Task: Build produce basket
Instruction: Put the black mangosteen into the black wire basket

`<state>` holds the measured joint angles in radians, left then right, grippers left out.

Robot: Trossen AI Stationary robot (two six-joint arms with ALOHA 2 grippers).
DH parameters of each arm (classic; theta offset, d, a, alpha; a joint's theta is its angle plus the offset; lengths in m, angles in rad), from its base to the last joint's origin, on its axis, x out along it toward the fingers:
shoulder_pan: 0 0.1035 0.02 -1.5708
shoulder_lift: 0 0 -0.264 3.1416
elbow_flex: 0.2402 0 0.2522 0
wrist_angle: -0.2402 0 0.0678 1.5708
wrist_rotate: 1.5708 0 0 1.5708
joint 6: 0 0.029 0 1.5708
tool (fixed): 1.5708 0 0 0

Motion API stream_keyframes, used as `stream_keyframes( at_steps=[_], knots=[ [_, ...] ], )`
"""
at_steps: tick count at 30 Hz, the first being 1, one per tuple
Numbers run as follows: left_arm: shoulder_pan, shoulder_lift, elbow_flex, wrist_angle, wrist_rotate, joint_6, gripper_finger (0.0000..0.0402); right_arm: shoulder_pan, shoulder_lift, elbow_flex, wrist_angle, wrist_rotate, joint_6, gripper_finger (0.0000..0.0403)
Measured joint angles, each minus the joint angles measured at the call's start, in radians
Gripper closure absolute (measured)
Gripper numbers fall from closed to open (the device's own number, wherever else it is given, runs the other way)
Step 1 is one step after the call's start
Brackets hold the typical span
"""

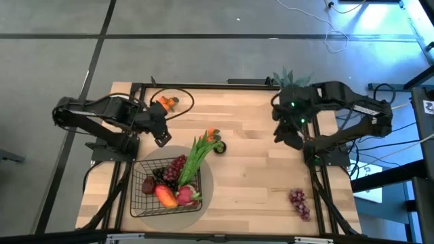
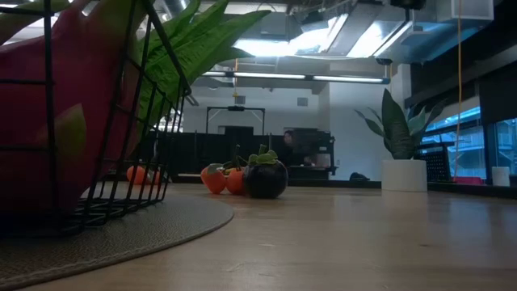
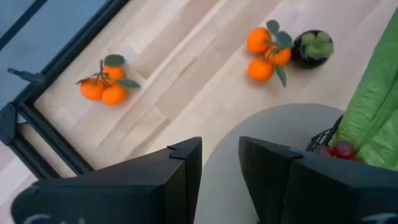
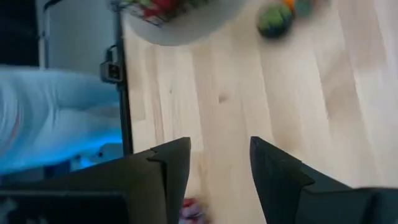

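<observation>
The black wire basket stands on a round grey mat near the table's near-left corner. It holds a dark red grape bunch, a red-orange mango, a pink dragon fruit and green leafy stalks that stick out over its far rim. My left gripper hovers open just beyond the basket's far-left corner. My right gripper hovers open over the table's right part. One orange cluster lies at the far left. Another orange cluster lies beside a dark round fruit. A purple grape bunch lies near the right edge.
A spiky green plant in a white pot stands at the far edge behind my right arm. Bare wood lies between the mat and the loose grape bunch. The table's black frame rails run along both sides.
</observation>
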<state>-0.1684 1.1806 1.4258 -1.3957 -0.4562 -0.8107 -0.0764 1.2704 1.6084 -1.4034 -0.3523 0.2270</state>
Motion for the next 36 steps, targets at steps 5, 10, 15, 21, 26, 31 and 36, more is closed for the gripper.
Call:
stream_keyframes(
  at_steps=[5,10,15,21,26,31,36],
  knots=[
    [0.0,-0.04,0.0,-0.002,-0.005,0.043,0.0307,0.132,-0.047,-0.113,0.064,0.169,0.27,0.0249],
    [0.0,-0.061,-0.001,-0.003,-0.003,0.098,0.0307,0.168,-0.016,-0.227,0.326,0.292,0.342,0.0249],
    [-0.014,-0.078,-0.002,-0.003,0.01,0.115,0.0307,0.169,0.044,-0.341,0.61,0.336,0.183,0.0249],
    [-0.037,-0.082,-0.001,-0.001,0.006,0.114,0.0307,0.154,0.154,-0.445,0.823,0.487,0.044,0.0249],
    [-0.053,-0.083,-0.001,-0.001,0.005,0.107,0.0308,0.116,0.256,-0.484,0.929,0.509,-0.052,0.0249],
    [-0.055,-0.083,-0.001,0.001,0.005,0.08,0.0308,0.086,0.358,-0.486,1.039,0.466,-0.136,0.0249],
    [-0.055,-0.083,-0.001,0.002,0.005,0.052,0.0308,0.073,0.44,-0.486,1.124,0.422,-0.185,0.0249]
  ],
)
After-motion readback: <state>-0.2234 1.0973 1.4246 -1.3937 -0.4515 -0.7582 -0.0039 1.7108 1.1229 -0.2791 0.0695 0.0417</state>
